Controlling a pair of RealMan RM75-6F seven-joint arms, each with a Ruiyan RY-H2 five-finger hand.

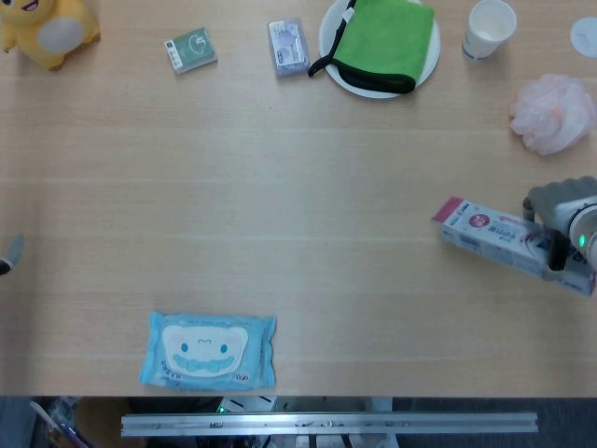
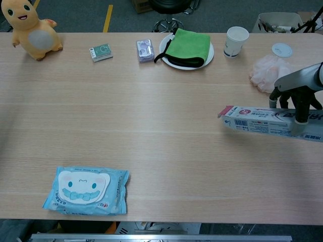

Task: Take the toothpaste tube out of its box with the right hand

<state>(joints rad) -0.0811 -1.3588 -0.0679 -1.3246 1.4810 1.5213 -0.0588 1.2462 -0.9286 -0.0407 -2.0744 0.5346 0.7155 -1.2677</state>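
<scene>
The toothpaste box (image 1: 504, 239) (image 2: 260, 121) is long and white with a pink end flap, lying roughly level at the table's right side. My right hand (image 1: 562, 217) (image 2: 298, 97) grips its right portion, fingers wrapped over the top. The flap end points left and looks open; no tube shows. Whether the box touches the table I cannot tell. At the far left edge of the head view a small grey bit of my left hand (image 1: 7, 254) shows, too little to read.
A blue wet-wipes pack (image 1: 210, 350) lies near the front left. At the back stand a plate (image 1: 328, 47) with a green cloth (image 1: 383, 37), a paper cup (image 1: 488, 28), two small packets (image 1: 191, 49) (image 1: 288, 45) and a yellow plush toy (image 1: 42, 25). A pink bath puff (image 1: 552, 113) sits behind my right hand.
</scene>
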